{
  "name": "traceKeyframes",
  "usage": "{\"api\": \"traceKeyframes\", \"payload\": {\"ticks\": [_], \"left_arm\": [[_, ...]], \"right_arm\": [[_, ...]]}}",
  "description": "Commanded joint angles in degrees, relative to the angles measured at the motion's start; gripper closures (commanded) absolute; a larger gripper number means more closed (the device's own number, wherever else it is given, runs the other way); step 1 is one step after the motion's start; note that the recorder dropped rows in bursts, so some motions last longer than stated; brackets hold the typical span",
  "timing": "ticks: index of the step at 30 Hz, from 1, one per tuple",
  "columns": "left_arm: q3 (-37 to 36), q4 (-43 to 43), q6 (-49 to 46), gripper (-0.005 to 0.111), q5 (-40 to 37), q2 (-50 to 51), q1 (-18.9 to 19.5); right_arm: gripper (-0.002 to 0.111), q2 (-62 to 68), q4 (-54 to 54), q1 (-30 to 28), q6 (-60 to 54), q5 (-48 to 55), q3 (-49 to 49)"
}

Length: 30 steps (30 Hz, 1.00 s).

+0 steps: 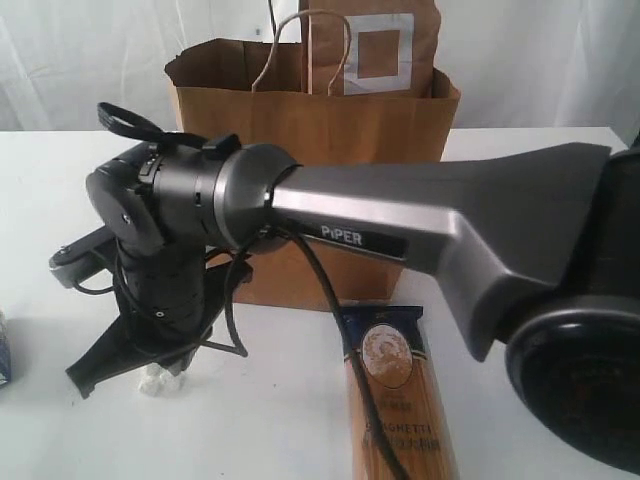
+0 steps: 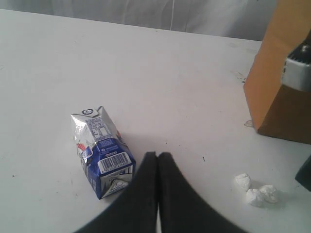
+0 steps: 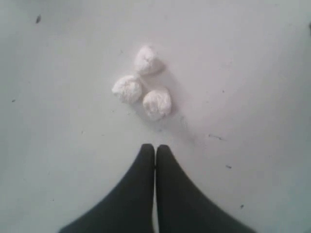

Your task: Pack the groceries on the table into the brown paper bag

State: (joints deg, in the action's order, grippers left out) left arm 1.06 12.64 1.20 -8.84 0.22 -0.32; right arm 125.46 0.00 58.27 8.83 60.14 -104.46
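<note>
Jaws left and right tight together, empty; right pair near white lumps (image 3: 156,103)

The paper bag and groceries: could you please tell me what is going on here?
A robot is packing groceries into the brown paper bag; the brown pouch shows above its rim. The spaghetti packet and small carton lie on the table. Both grippers are shut and empty: the right gripper over three white lumps, the left gripper by the carton.

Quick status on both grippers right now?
Left gripper: closed, fingers together, holding nothing.
Right gripper: closed, fingers together, holding nothing.
</note>
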Motion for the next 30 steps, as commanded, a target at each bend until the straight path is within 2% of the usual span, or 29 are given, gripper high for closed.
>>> {"api": "traceKeyframes", "payload": {"ticks": [1, 11, 13, 18, 20, 30], "left_arm": [[-0.31, 0.64, 0.03, 0.107, 0.26, -0.22, -0.32], [-0.31, 0.64, 0.03, 0.107, 0.26, -0.22, -0.32], [-0.31, 0.64, 0.03, 0.107, 0.26, -0.22, -0.32], [-0.31, 0.64, 0.03, 0.107, 0.26, -0.22, -0.32], [-0.31, 0.64, 0.03, 0.107, 0.26, -0.22, -0.32], [-0.31, 0.64, 0.03, 0.107, 0.26, -0.22, -0.32]], "right_arm": [[0.108, -2.02, 0.00, 0.33, -1.25, 1.55, -0.07], [0.107, 0.16, 0.40, 0.68, -4.84, 1.18, -0.07], [0.100, 0.73, 0.40, 0.68, -6.23, 0.67, -0.07], [0.072, 1.50, 0.40, 0.55, -4.65, -3.87, -0.07], [0.067, 2.03, 0.40, 0.55, -3.14, -6.16, -0.07], [0.066, 5.05, 1.19, 0.55, -2.13, -8.19, -0.07]]}}
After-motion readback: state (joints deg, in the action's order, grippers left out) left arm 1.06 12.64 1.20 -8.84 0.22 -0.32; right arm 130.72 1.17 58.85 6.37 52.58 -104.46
